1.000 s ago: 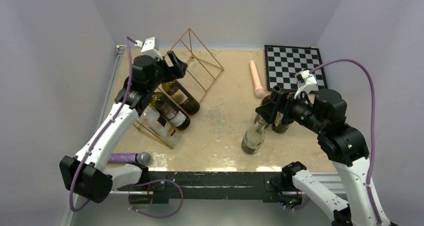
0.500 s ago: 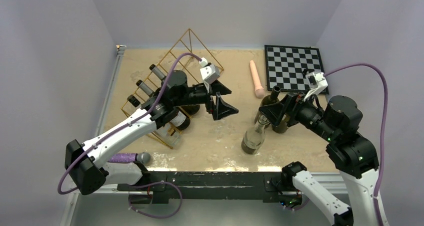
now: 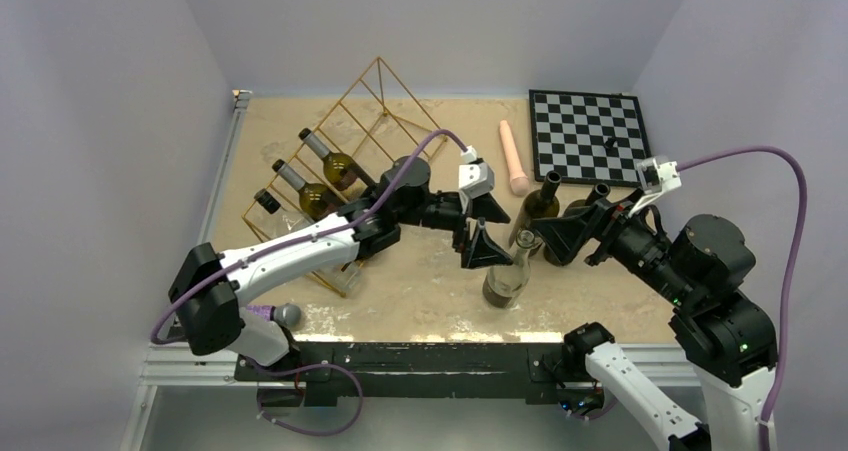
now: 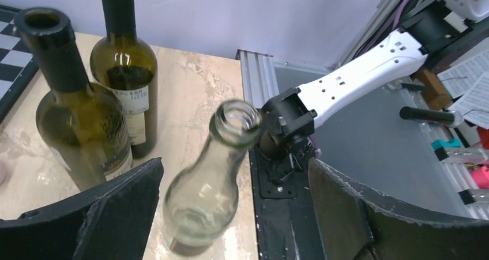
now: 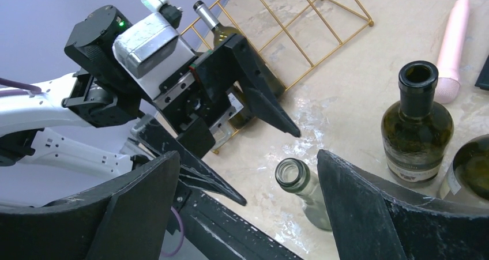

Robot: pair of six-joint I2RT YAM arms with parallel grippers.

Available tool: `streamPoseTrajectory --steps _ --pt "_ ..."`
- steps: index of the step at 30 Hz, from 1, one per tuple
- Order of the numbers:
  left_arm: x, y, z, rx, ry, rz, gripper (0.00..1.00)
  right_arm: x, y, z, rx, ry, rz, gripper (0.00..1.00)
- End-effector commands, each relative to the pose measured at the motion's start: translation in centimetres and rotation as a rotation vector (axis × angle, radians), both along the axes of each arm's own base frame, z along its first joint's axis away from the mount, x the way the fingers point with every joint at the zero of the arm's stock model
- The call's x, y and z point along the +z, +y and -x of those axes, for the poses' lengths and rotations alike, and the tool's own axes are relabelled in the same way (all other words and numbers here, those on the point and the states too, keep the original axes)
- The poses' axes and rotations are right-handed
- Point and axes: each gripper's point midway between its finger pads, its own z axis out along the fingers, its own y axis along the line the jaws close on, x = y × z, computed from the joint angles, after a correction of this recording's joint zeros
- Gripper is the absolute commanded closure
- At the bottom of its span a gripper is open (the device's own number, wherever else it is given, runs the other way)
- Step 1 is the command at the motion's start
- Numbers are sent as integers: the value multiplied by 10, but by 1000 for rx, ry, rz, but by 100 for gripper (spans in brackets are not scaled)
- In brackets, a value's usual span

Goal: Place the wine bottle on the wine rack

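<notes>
Left end effector (image 3: 483, 229): apart, empty, facing clear bottle (image 3: 507, 271), likely lining up a neck grasp.
Right end effector (image 3: 578, 233): apart, empty, at its 2 o'clock.
Rack (image 3: 385, 111): 10 o'clock, upper slots free.

Gold wine rack (image 3: 395, 121); green bottles (image 3: 537, 211); clear bottle (image 3: 508, 271); black-white checkered chessboard (image 3: 585, 136); pink cylinder (image 3: 514, 156); beige marbled table (image 3: 430, 271).

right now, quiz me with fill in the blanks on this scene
The rack holds ___ bottles. The left fingers are ___, not shut. Beside the clear bottle stand ___ dark bottles. The chessboard lies at the back ___ corner.
Missing: three; open; two; right
</notes>
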Motion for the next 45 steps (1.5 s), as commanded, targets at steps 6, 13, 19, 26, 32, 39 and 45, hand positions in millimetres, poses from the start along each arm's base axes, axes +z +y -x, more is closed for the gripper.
streamPoseTrajectory --steps 6,13,19,26,32,39,45 --pt "10 -44 7 -48 -111 30 5 -4 -12 -5 -74 -6 26 7" --pt "-10 -59 8 -24 -89 14 30 -6 -20 -5 -108 -14 47 7" --pt "-21 -67 3 20 -85 23 43 -8 -23 -5 -121 -12 55 7" --pt "-20 -65 -5 69 -107 8 100 -10 -24 -5 -127 -9 62 7" --pt "-1 -52 -24 203 -147 3 100 -13 -22 -8 -120 1 65 7" --pt "52 -7 -68 545 -200 -10 100 -21 -20 -14 -117 30 88 7" --pt "85 39 -110 784 -169 -39 100 -31 -19 -22 -127 68 111 9"
